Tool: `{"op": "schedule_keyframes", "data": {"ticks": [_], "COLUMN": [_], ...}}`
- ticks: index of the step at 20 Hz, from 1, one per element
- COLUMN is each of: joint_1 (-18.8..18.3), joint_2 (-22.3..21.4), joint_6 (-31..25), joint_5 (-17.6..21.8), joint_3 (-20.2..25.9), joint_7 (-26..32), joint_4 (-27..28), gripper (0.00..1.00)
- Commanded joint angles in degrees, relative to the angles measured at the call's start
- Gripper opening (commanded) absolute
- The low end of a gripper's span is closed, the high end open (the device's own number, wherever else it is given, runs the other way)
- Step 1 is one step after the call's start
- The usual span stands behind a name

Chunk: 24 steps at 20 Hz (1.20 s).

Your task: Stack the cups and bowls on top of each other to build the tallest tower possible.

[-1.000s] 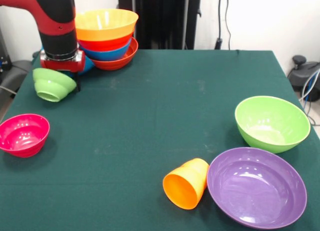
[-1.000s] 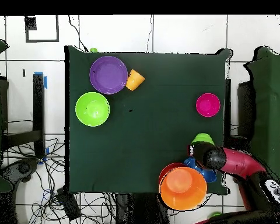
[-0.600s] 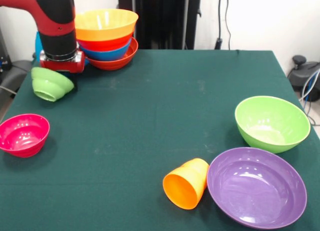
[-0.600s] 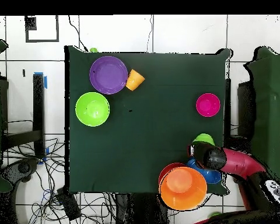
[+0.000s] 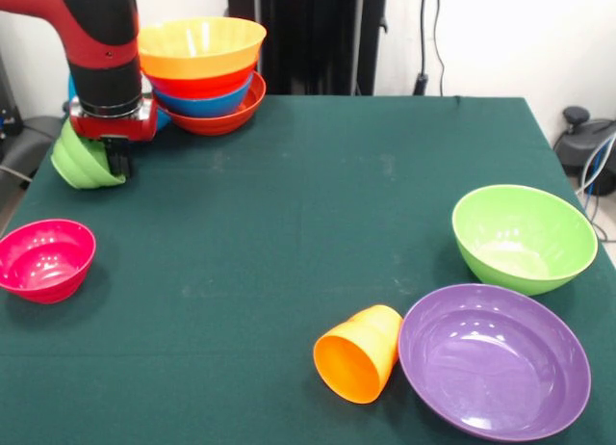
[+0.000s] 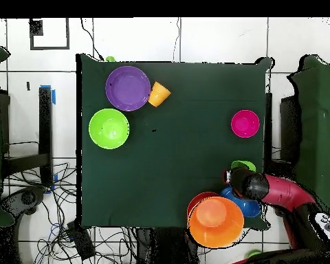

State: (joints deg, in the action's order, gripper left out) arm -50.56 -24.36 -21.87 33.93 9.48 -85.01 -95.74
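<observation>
While the gripper (image 5: 115, 161) pinches the rim of the small green bowl (image 5: 82, 159), tipped on its side and still resting on the table, the tower (image 5: 202, 71) stands just beside it, up and toward the table's middle.

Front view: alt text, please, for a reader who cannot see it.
A red and black robot arm's gripper holds a tilted small green bowl beside a tower of nested bowls. A magenta bowl, green bowl, purple bowl and tipped orange cup lie around the green table.
</observation>
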Motion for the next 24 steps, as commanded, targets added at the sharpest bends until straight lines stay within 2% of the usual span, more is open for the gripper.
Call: {"op": "schedule_keyframes", "data": {"ticks": [1, 4, 8, 11, 13, 17, 18, 24], "joint_1": [1.6, 3.88, 6.84, 9.09, 8.88, 5.98, 5.33, 4.14], "joint_2": [1.06, -1.84, -6.39, -7.35, -7.25, -7.52, -7.63, -7.91], "joint_6": [1.21, -2.5, -12.4, -18.93, -19.77, -15.22, -14.44, -13.29], "joint_5": [2.72, 2.95, 1.58, 1.84, 1.55, 0.65, 0.41, 0.08], "joint_3": [1.74, -0.31, -2.19, -3.51, -2.95, 0.07, 0.65, 1.77], "joint_7": [-1.02, -0.49, 3.3, 6.11, 6.17, 4.64, 4.22, 3.42], "joint_4": [4.15, 4.65, 6.26, 9.19, 9.62, 7.01, 6.46, 5.57], "gripper": [0.0, 0.0, 0.0, 0.0, 0.0, 0.0, 1.0, 1.0]}}
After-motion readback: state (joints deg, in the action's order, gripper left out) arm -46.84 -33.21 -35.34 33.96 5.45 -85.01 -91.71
